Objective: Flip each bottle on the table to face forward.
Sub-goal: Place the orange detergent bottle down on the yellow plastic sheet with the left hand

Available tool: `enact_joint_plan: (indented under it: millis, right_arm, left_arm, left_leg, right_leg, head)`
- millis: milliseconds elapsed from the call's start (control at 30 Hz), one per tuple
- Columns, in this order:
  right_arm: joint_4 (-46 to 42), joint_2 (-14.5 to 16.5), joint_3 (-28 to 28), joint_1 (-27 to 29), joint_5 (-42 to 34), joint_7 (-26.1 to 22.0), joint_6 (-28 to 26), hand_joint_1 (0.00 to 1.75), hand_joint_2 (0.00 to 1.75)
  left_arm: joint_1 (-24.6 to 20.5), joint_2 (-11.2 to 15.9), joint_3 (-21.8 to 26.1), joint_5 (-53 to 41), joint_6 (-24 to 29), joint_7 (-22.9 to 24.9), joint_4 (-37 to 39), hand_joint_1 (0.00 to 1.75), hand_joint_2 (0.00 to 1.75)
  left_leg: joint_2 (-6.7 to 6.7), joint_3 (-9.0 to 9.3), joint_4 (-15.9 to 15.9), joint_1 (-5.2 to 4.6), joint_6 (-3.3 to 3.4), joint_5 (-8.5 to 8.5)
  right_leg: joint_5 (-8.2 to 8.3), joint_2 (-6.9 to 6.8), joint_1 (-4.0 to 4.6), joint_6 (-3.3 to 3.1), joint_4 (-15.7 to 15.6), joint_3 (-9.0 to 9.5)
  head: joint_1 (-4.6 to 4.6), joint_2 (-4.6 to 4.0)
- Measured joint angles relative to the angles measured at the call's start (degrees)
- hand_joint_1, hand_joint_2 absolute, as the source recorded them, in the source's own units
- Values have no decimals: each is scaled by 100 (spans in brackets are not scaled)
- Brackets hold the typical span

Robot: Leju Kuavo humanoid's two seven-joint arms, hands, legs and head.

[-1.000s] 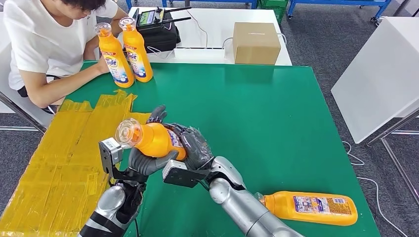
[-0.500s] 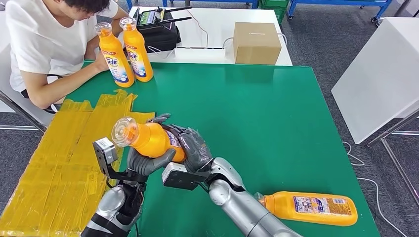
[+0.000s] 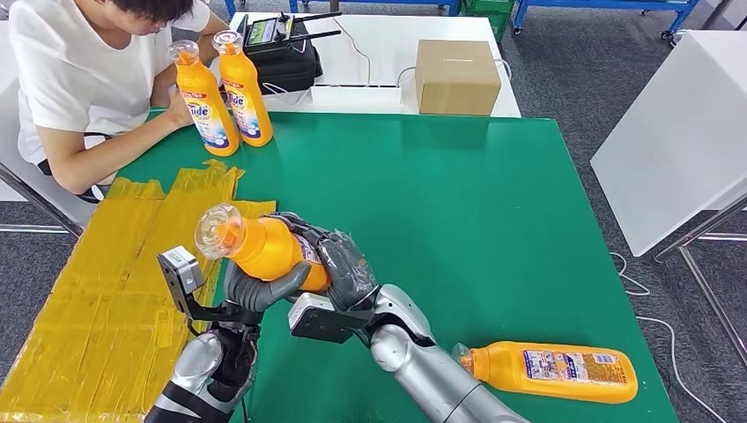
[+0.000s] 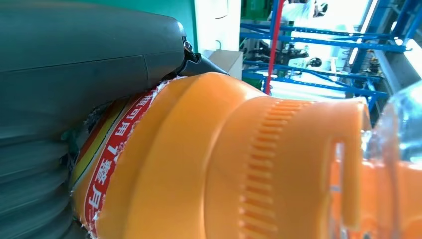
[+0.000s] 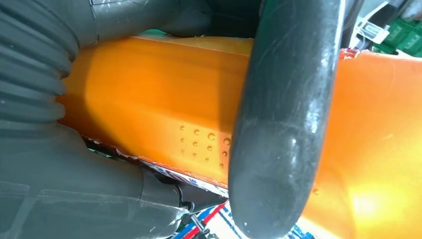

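An orange bottle (image 3: pixel 264 248) with a clear cap is held above the green table (image 3: pixel 458 194), tilted with its cap toward the far left. My left hand (image 3: pixel 255 286) grips it from below and my right hand (image 3: pixel 339 264) wraps its lower body. Up close, the left wrist view shows the orange bottle (image 4: pixel 239 164) by its neck against my left hand (image 4: pixel 74 74); the right wrist view shows the bottle (image 5: pixel 164 119) with my right hand (image 5: pixel 283 124) curled over it. Another orange bottle (image 3: pixel 551 370) lies on its side at the near right. Two orange bottles (image 3: pixel 225 92) stand upright at the far left.
A person (image 3: pixel 79 79) in a white shirt sits at the far left corner, with a hand by the upright bottles. Yellow tape (image 3: pixel 114 282) covers the table's left side. A cardboard box (image 3: pixel 456 77) and a black device (image 3: pixel 282 53) sit on the white table behind.
Both hands have turned the held bottle a little, its cap rising and swinging left. The other bottles have not moved.
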Motion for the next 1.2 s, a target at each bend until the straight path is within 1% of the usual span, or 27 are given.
enact_joint_plan:
  millis: [67, 100, 133, 367, 600, 733, 833, 967, 1100, 1133, 1167, 1200]
  right_arm:
    - [-92, -10, -8, 38, -19, -3, -41, 45, 175]
    - [-142, -15, -13, 70, -33, -9, -74, 6, 175]
    - [-196, -20, -19, 115, -60, -20, -117, 0, 175]
    - [-744, -108, -142, 587, -473, -136, -346, 0, 175]
    - [-1068, -223, -214, 834, -508, -140, -356, 0, 175]
    - [-1134, -247, -220, 871, -519, -143, -361, 0, 0]
    - [-1256, -275, -283, 944, -638, -200, -425, 0, 0]
    - [-1837, -443, -554, 1204, -876, -339, -572, 0, 175]
    - [-2669, -672, -989, 1576, -904, -433, -647, 0, 175]
    - [-2874, -721, -1104, 1668, -859, -475, -695, 0, 175]
    - [-3078, -768, -1220, 1761, -788, -527, -777, 0, 175]
    - [-3281, -813, -1332, 1855, -699, -576, -879, 0, 175]
  left_arm:
    - [9, -3, -13, -24, 61, -26, -48, 175, 175]
    - [12, -5, -16, -35, 92, -38, -70, 175, 175]
    - [12, -8, -16, -45, 133, -54, -92, 175, 175]
    - [-76, -16, 57, -235, 582, -227, -215, 175, 175]
    - [-212, -8, 189, -256, 643, -258, -258, 175, 175]
    - [-225, -8, 193, -277, 662, -266, -264, 175, 175]
    - [-228, -3, 213, -547, 939, -357, -266, 175, 175]
    - [-265, 84, 344, -1506, 1714, -512, -264, 175, 175]
    - [-314, 242, 585, -2920, 2538, -506, -252, 175, 175]
    - [-321, 294, 666, -3354, 2732, -406, -237, 175, 175]
    - [-330, 355, 763, -3893, 2944, -193, -201, 175, 175]
    - [-345, 428, 870, -4575, 3164, 180, -146, 175, 175]
  left_leg:
    - [0, 0, 0, 0, 0, 0]
    - [0, 0, 0, 0, 0, 0]
    - [0, 0, 0, 0, 0, 0]
    - [-3, -1, 0, 0, 0, 0]
    - [-7, -1, 0, 0, 0, 0]
    - [-7, -1, 0, -1, 0, 0]
    - [-8, -1, 0, -1, 0, 0]
    - [-9, -2, 0, -1, 0, 0]
    - [-9, -3, 0, -1, 0, 0]
    - [-9, -3, 0, -1, 0, 0]
    - [-9, -3, 0, -1, 0, 0]
    - [-8, -2, 0, -1, 0, 0]
  right_leg:
    - [0, 0, 0, 0, 0, 0]
    - [0, 0, 0, 0, 0, 0]
    - [0, 0, 0, 0, 0, 0]
    - [0, -1, 0, 0, 0, 2]
    - [0, -2, 0, 0, 0, 5]
    - [1, -3, 0, 0, 0, 5]
    - [0, -4, 0, 0, 0, 4]
    - [0, -5, 0, 0, 0, 4]
    - [0, -5, 0, 0, 0, 4]
    - [0, -4, 0, 0, 0, 4]
    - [0, -4, 0, 0, 0, 3]
    - [0, -4, 0, 0, 0, 3]
  head:
    - [0, 0]
    - [0, 0]
    - [0, 0]
    - [1, 0]
    - [0, 0]
    - [1, 0]
    - [1, 0]
    - [1, 0]
    - [2, 0]
    - [2, 0]
    - [2, 0]
    - [1, 0]
